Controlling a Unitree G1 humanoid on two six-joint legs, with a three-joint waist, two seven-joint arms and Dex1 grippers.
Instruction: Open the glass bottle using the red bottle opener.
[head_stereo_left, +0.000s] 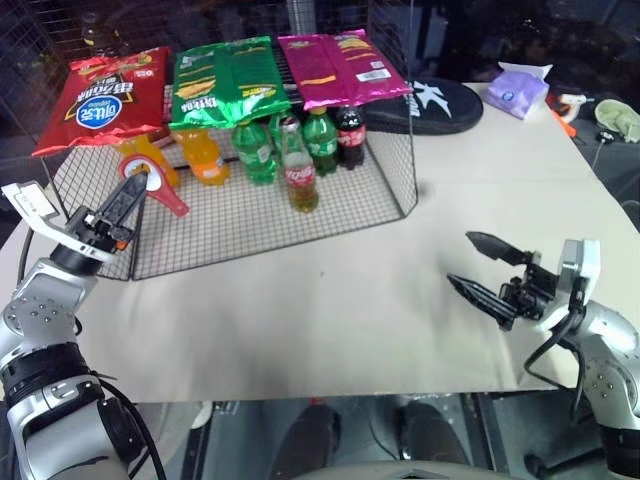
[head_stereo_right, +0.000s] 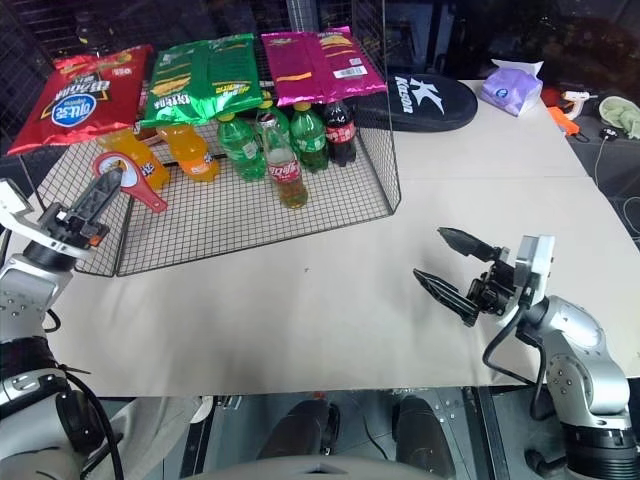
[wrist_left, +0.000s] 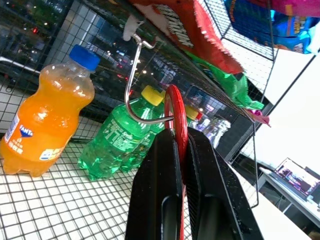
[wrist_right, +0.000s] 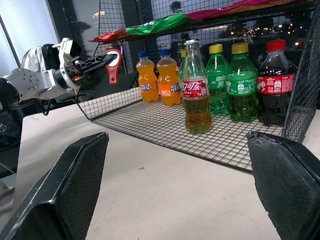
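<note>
Left gripper (head_stereo_left: 128, 195), jaws clamped on flat red bottle opener (head_stereo_left: 150, 180) hanging from a hook; slim clear glass bottle (head_stereo_left: 298, 165) stands upright on rack floor to its right, nearer this arm.

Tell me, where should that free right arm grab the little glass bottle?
Probably around the labelled body of the glass bottle, coming from the open front of the wire rack. It stands upright ahead of the other bottles, and the open right end effector leaves the cap free for the opener.
</note>
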